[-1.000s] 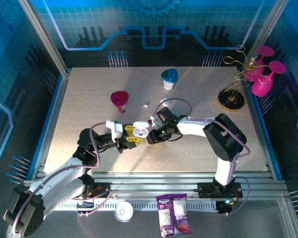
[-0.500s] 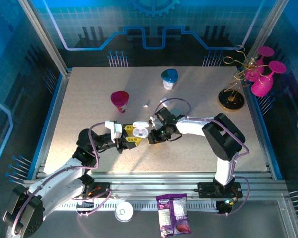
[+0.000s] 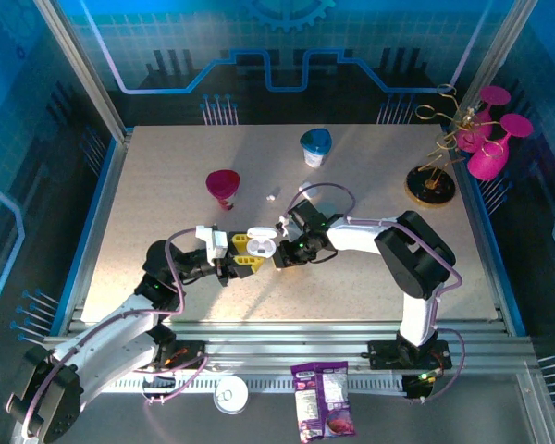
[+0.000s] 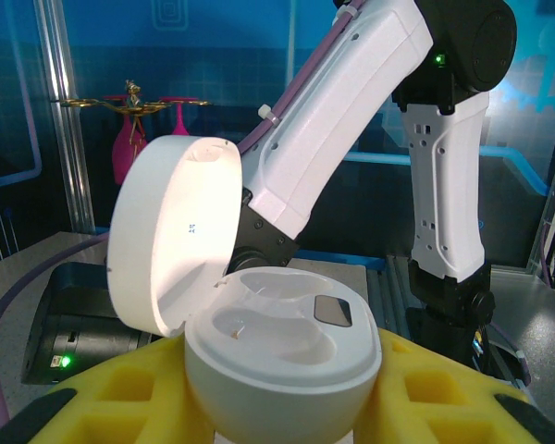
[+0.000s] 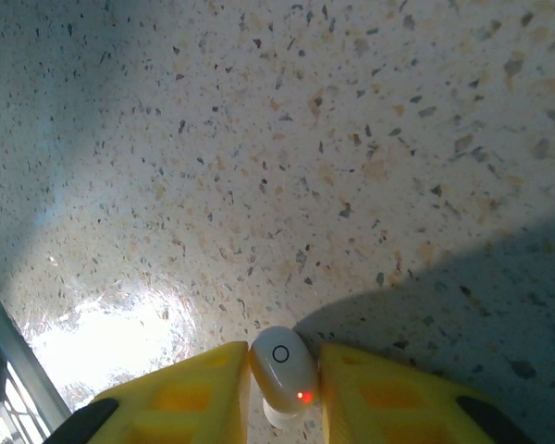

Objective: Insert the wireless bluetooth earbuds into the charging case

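The white charging case (image 4: 282, 361) sits between my left gripper's yellow fingers (image 4: 425, 388), which are shut on it. Its lid (image 4: 176, 231) is swung open to the left and both sockets are bare. From above, the case (image 3: 259, 242) and the left gripper (image 3: 250, 253) are at the table's middle. Just right of them is my right gripper (image 3: 282, 258). In the right wrist view, my right gripper (image 5: 283, 393) is closing on a white earbud (image 5: 282, 370) with a red light, low over the speckled table. Another tiny white earbud (image 3: 272, 196) lies further back.
A magenta cup (image 3: 223, 187) stands behind the case, and a teal-and-white cup (image 3: 315, 146) is further back. A gold rack with magenta glasses (image 3: 439, 171) is at the back right. A snack bag (image 3: 322, 400) and a white disc (image 3: 230, 395) lie off the table's front edge.
My right gripper's jaws have closed in on the earbud. Both arms have hardly shifted, and the left gripper keeps holding the case.
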You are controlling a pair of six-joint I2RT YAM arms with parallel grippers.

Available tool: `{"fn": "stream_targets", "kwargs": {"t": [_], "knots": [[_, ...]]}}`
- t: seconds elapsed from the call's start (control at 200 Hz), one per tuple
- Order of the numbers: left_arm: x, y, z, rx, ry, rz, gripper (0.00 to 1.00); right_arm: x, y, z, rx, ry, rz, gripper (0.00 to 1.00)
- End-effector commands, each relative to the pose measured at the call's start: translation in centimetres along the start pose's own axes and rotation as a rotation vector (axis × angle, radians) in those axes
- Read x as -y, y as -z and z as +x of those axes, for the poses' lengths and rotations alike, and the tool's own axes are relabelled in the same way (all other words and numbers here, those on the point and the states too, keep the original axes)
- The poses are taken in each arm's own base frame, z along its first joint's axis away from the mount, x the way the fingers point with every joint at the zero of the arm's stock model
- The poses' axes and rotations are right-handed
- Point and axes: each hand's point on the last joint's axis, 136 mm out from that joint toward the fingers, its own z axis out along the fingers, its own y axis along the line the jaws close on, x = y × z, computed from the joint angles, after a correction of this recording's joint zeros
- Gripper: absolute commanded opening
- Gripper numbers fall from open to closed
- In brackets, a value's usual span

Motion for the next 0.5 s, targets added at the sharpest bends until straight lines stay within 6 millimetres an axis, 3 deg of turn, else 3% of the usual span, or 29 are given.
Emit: {"fn": "stream_targets", "kwargs": {"t": [0.0, 0.24, 0.4, 0.495], "knots": [[0.0, 0.2, 0.0, 0.01, -0.016, -0.005, 0.25, 0.3, -0.7, 0.7, -0.031, -0.035, 0.007, 0.21], [0.0, 0.2, 0.0, 0.01, -0.014, -0.002, 0.25, 0.3, 0.4, 0.3, 0.007, -0.032, 0.041, 0.18], [0.0, 0.1, -0.1, 0.012, -0.016, -0.001, 0.25, 1.6, 3.9, -1.1, 0.153, -0.048, 0.191, 0.17], [-0.1, 0.0, -0.1, 0.011, -0.018, -0.001, 0.25, 3.5, 6.6, -1.7, 0.271, -0.093, 0.335, 0.17]]}}
